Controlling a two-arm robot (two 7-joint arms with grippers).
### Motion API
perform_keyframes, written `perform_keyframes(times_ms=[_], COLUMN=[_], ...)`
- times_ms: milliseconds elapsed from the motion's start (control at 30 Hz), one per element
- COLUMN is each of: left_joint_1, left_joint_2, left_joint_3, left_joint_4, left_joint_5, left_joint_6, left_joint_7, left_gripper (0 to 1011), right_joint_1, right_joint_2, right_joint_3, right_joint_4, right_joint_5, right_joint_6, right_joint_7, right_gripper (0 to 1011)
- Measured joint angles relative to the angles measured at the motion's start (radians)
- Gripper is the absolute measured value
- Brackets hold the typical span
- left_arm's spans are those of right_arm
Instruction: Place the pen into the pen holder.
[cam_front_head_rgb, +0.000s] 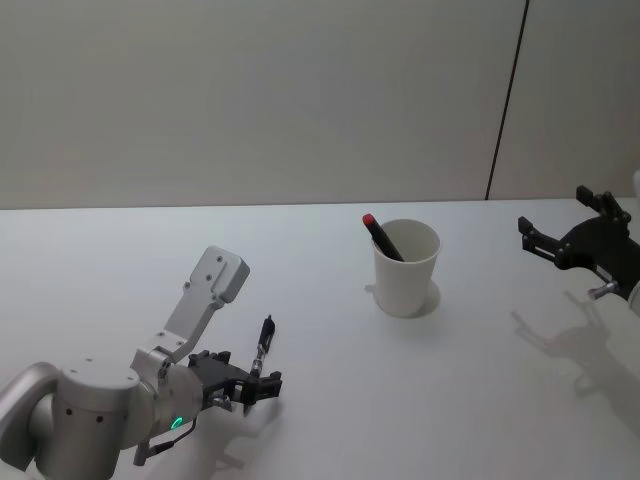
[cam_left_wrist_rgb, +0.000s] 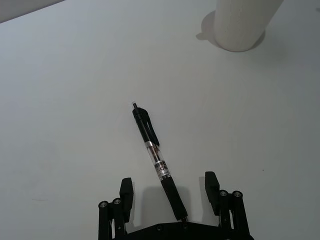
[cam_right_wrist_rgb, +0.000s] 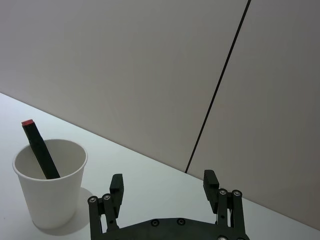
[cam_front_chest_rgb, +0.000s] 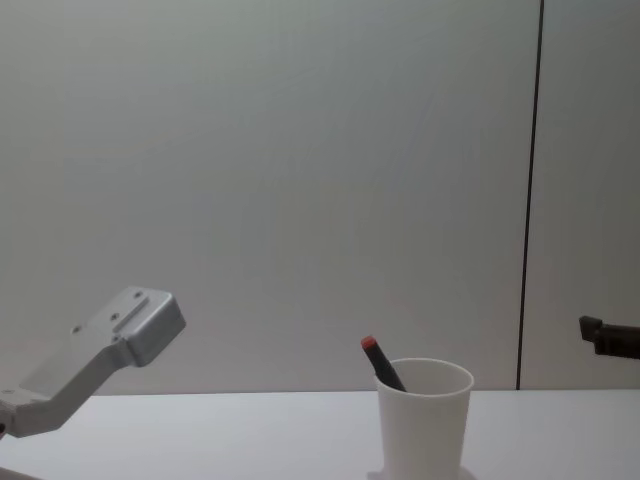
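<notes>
A black pen with a clear barrel lies on the white table at the front left. My left gripper is low over the table and open. Its two fingers straddle the pen's grip end without touching it, as the left wrist view shows around the left gripper. The pen holder, a white paper cup, stands upright at mid-table, to the right of and beyond the pen. My right gripper hovers open above the table's right side, with nothing between its fingers.
A dark marker with a red end leans inside the pen holder, sticking out past the rim. A grey wall with a dark vertical seam runs behind the table.
</notes>
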Motion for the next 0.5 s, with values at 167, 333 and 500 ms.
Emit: perform_keyframes(times_ms=[167,333,500], left_joint_1=[-0.002,-0.003,-0.001], left_joint_2=[-0.003,-0.007,-0.010], left_joint_3=[0.000,0.000,0.001], left_joint_4=[0.007,0.014,0.020], left_joint_5=[0.002,0.003,0.001], left_joint_6=[0.005,0.012,0.017], left_joint_7=[-0.005,-0.010,-0.011], left_gripper=[818,674,507], right_joint_1=[0.000,0.000,0.000], right_joint_2=[0.000,0.000,0.000], right_joint_3=[0.000,0.000,0.000], right_joint_4=[0.000,0.000,0.000], right_joint_5=[0.000,0.000,0.000], right_joint_6=[0.000,0.000,0.000], right_joint_7=[0.000,0.000,0.000], right_gripper=[1001,1001,1001])
